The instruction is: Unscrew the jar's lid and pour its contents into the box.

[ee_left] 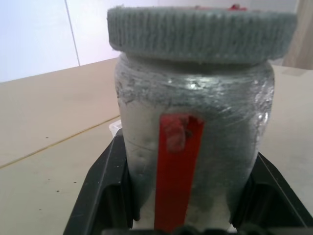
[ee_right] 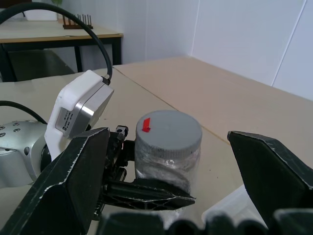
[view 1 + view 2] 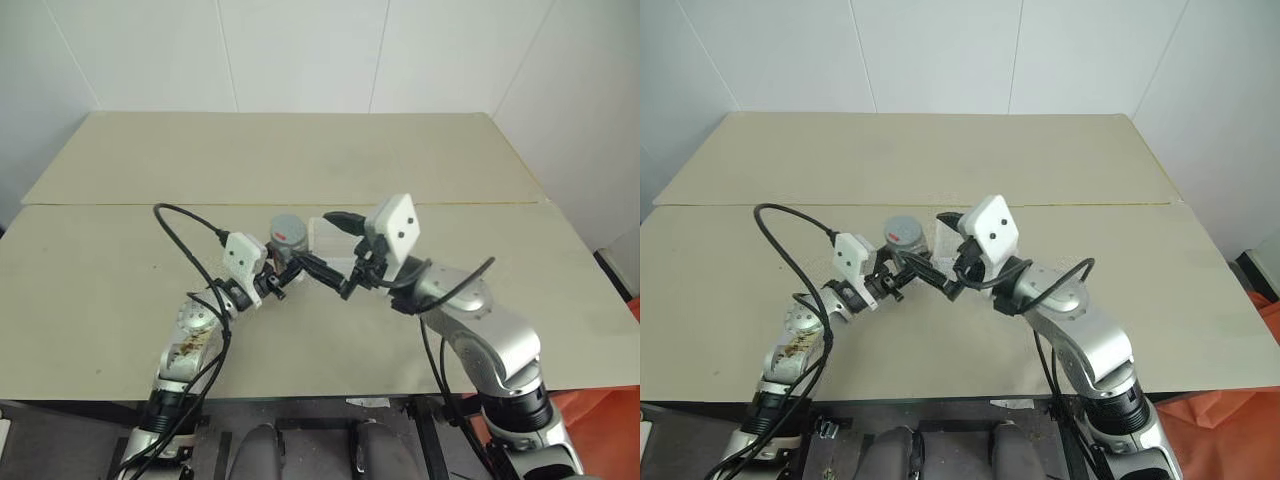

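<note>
On the beige bench, the left end effector clamps the jar upright beside the box, evidently steadying it so the right end effector, fingers spread wide, can grasp the lid.

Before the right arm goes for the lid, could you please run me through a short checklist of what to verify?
1. Left gripper shut on the jar, fingers on both sides of its body: ok.
2. Lid seated on the jar, red mark up: ok.
3. Jar upright: ok.
4. Right gripper open, fingers standing wider than the lid: ok.
5. Right gripper around the lid: not ok, the lid is ahead of the fingertips, not yet between them.
6. Box on the table beside the jar and open for pouring: cannot tell, the right arm hides most of it.
</note>
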`<action>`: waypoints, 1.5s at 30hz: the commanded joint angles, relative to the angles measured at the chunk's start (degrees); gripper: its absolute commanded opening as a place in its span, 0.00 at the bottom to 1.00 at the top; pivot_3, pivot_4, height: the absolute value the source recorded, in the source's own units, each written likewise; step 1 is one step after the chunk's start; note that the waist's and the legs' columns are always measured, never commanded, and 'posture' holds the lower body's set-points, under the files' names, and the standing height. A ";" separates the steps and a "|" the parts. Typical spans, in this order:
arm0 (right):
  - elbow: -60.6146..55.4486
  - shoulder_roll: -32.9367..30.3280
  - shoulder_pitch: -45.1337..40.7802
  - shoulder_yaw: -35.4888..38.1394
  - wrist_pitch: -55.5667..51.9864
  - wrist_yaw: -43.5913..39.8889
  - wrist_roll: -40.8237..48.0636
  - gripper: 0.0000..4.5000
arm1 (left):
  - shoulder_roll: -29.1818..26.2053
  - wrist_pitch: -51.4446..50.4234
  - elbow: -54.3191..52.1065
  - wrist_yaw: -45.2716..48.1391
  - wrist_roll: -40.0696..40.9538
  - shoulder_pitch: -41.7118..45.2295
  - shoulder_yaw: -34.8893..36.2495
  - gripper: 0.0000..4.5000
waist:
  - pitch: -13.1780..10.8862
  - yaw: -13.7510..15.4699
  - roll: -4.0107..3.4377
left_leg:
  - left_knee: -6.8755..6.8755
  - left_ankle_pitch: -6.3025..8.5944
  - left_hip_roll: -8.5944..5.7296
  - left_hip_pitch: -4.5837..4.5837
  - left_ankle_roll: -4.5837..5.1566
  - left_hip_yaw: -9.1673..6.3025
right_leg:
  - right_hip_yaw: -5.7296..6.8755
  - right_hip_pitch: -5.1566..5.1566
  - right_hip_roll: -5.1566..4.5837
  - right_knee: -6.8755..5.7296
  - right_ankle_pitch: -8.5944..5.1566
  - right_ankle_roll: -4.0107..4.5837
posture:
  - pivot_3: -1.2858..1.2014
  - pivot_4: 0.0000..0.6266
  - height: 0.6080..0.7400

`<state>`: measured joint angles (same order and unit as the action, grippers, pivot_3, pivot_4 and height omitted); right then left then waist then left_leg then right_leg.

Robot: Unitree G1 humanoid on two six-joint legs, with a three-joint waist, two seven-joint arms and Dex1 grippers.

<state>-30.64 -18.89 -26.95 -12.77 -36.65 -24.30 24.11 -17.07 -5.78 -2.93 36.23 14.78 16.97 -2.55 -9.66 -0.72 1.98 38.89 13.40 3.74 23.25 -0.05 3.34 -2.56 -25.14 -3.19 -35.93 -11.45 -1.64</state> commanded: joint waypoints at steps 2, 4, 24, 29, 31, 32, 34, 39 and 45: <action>0.53 1.57 -1.55 -1.10 3.07 -0.39 -2.48 1.00 | 0.33 0.24 -3.39 0.62 -0.17 0.56 -1.80 0.44 | 0.00 -0.06 0.00 | -0.01 0.00 0.01 -0.02 0.00 -0.01 | 0.01 0.00 0.02 -0.02 0.00 0.01 | 0.52 0.24 1.00; 1.89 2.10 -2.01 -1.65 3.84 -0.01 -4.39 1.00 | 0.84 0.21 -3.80 0.68 0.21 0.70 -2.26 0.44 | 0.00 -0.06 0.00 | -0.01 0.00 0.02 -0.04 0.00 -0.02 | 0.02 0.00 0.03 -0.04 0.00 0.01 | 0.52 0.24 1.00; 5.62 5.07 -1.61 0.08 5.63 -2.41 -5.74 0.51 | 1.93 0.55 -5.71 0.08 0.76 -1.25 -2.92 0.44 | 0.00 -0.10 0.00 | -0.02 0.00 0.02 -0.03 0.00 -0.01 | 0.02 -0.01 0.02 -0.03 -0.01 0.00 | 0.52 0.24 1.00; 5.15 6.49 -1.87 1.41 5.54 -1.65 -4.80 0.28 | 2.17 0.70 -5.52 0.11 0.30 -1.79 -3.56 0.44 | 0.00 -0.10 0.00 | -0.03 0.00 0.02 -0.03 0.00 -0.01 | 0.02 -0.01 0.02 -0.02 -0.01 0.00 | 0.52 0.24 1.00; 4.67 7.18 -2.05 2.34 5.80 -1.22 -4.41 0.28 | 2.09 0.83 -5.38 0.29 0.07 -2.23 -3.79 0.44 | 0.00 -0.22 0.00 | -0.03 0.00 0.02 -0.03 0.00 -0.01 | 0.02 -0.02 0.03 -0.03 -0.01 0.00 | 0.52 0.24 1.00; 4.38 6.35 -2.21 1.89 5.53 -1.79 -4.93 0.28 | 2.03 0.85 -5.31 0.38 -0.03 -2.35 -3.85 0.44 | 0.00 -0.24 0.00 | -0.04 0.00 0.03 -0.04 0.00 -0.02 | 0.01 -0.02 0.03 -0.03 -0.01 0.00 | 0.52 0.24 1.00; 3.28 5.77 -2.07 1.71 5.14 -2.60 -4.65 0.43 | 2.09 1.00 -5.06 0.29 -0.22 -2.33 -3.89 0.44 | 0.00 -0.19 0.00 | -0.04 0.00 0.03 -0.03 0.00 -0.02 | 0.02 -0.02 0.03 -0.03 -0.01 0.01 | 0.52 0.24 1.00; 2.55 4.84 -1.77 1.01 4.71 -2.99 -4.86 0.80 | 2.19 1.23 -4.69 0.14 -0.43 -2.00 -3.92 0.44 | 0.00 -0.16 0.00 | -0.04 0.00 0.02 -0.03 0.00 -0.02 | 0.02 -0.02 0.02 -0.02 -0.02 0.00 | 0.52 0.24 1.00; 2.56 3.97 -0.85 -0.38 4.75 -3.79 -5.51 0.99 | 2.42 0.84 -5.14 0.02 -0.18 -2.13 -4.02 0.44 | 0.00 -0.15 0.00 | -0.04 0.00 0.03 -0.03 0.00 -0.02 | 0.02 -0.02 0.02 -0.02 -0.02 0.00 | 0.52 0.24 1.00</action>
<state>-25.64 -14.98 -27.76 -13.02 -32.44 -28.17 18.73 -15.02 -6.07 -6.45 36.51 14.58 14.60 -6.59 -9.66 -0.87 1.98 38.85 13.40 3.77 23.22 -0.05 3.32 -2.54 -25.16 -3.17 -35.96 -11.47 -1.64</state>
